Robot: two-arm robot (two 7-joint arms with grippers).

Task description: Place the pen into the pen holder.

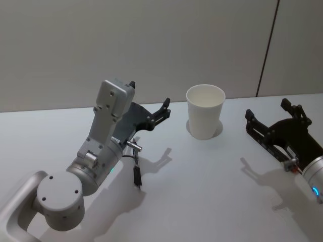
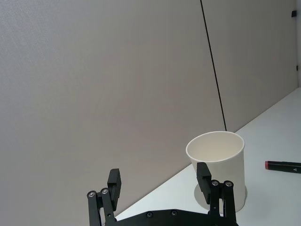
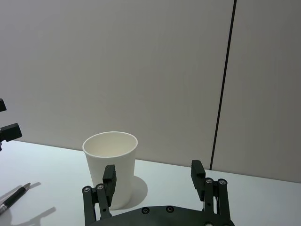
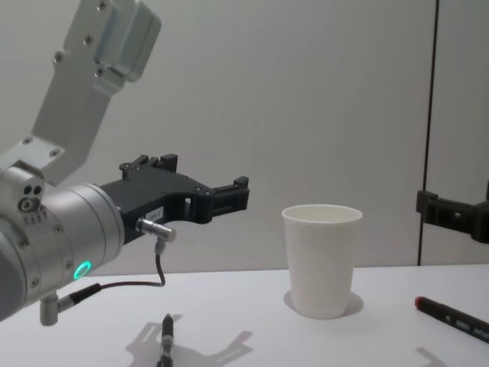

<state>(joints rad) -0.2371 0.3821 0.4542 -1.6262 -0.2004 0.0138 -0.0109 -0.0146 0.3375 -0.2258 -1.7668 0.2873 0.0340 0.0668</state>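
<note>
Jaws of the left gripper (image 2: 158, 175) are spread wide and hold nothing. They hover above the tabletop (image 1: 202, 191), and the white pen holder (image 1: 205, 118) stands upright just ahead of them. A black pen (image 1: 137, 177) lies flat on the tabletop behind and below those jaws, under the wrist. The right gripper (image 3: 153, 171) hovers with jaws likewise spread and empty, the pen holder ahead of them. A red-tipped pen (image 4: 454, 317) lies on the tabletop below them.

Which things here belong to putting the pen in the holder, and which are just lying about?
Job: white paper cup; black pen; left gripper and right gripper, both open.
Lying about: red-tipped marker, though it could be the pen meant.
</note>
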